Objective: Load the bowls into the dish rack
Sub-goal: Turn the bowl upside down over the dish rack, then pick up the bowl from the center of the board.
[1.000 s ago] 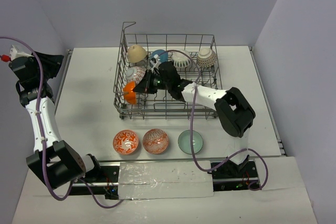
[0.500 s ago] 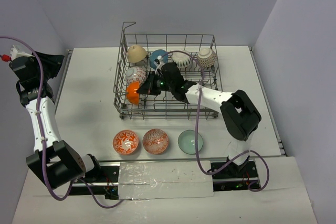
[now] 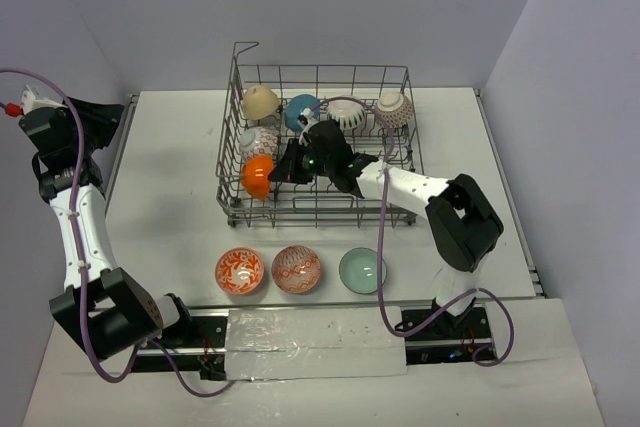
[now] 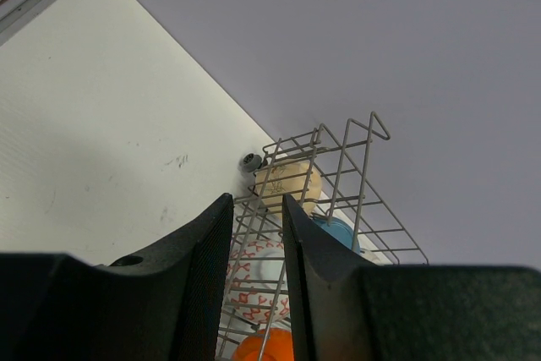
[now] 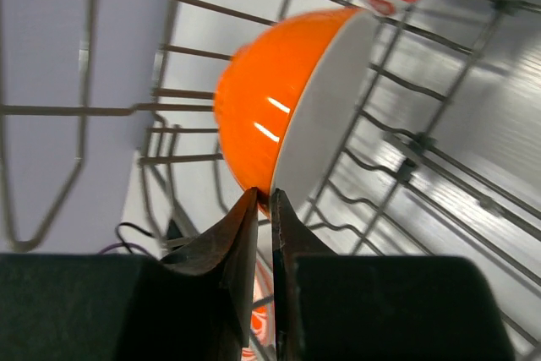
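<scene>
The right end effector (image 5: pixel 263 197), clamped on the rim of the plain orange bowl (image 3: pixel 257 175), holds it on edge in the near-left corner of the dish rack (image 3: pixel 320 209), the bowl body lying directly left of that end effector.

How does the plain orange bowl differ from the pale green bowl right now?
The orange bowl stands on edge inside the dish rack, its rim pinched by the right gripper; the pale green bowl sits upright on the table, untouched. The orange one is white inside; the green one is green inside. Both are small round bowls of similar size.
</scene>
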{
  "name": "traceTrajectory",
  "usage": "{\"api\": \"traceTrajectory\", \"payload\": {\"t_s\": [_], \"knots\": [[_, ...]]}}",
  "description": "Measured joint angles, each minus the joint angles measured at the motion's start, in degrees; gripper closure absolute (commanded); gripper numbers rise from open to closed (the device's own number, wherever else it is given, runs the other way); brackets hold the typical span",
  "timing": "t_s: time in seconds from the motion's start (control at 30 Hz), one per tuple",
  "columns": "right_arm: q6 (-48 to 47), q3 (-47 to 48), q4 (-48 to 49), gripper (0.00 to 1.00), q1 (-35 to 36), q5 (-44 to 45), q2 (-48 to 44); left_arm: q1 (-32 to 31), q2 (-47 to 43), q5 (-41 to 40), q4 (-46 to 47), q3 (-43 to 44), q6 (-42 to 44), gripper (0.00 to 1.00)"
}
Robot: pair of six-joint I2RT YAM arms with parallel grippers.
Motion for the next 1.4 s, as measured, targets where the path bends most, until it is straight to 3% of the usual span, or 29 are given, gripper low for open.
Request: {"api": "traceTrajectory", "payload": {"t_s": [0.3,0.73,0.9,1.13,1.3,1.4], "knots": [[-4.28,0.07,-9.44,0.77,-0.59,5.62,-0.11,-0.22,0.00,-0.02,0.00,0.00,0.00,0.64],[-5.99,-0.59,-9.29,0.73,-0.66,5.62,-0.63,-0.50,0.00,-0.04,0.00,0.00,0.02,0.64],[-9.35,-3.58,-9.22,0.69,-0.66,6.88,-7.45,-0.98,-0.07,-0.63,-0.04,0.00,0.11,0.64],[-19.21,6.75,-11.45,0.66,-0.61,6.78,-15.96,-1.66,-0.79,-1.46,-0.04,0.00,0.37,0.64],[-26.64,7.52,-11.82,0.69,0.37,6.34,-23.08,-1.86,-0.87,-2.16,-0.04,0.00,0.83,0.64],[-33.48,7.48,-14.60,0.68,4.55,5.88,-27.36,-2.16,-1.01,-2.21,-0.07,0.00,1.27,0.64]]}}
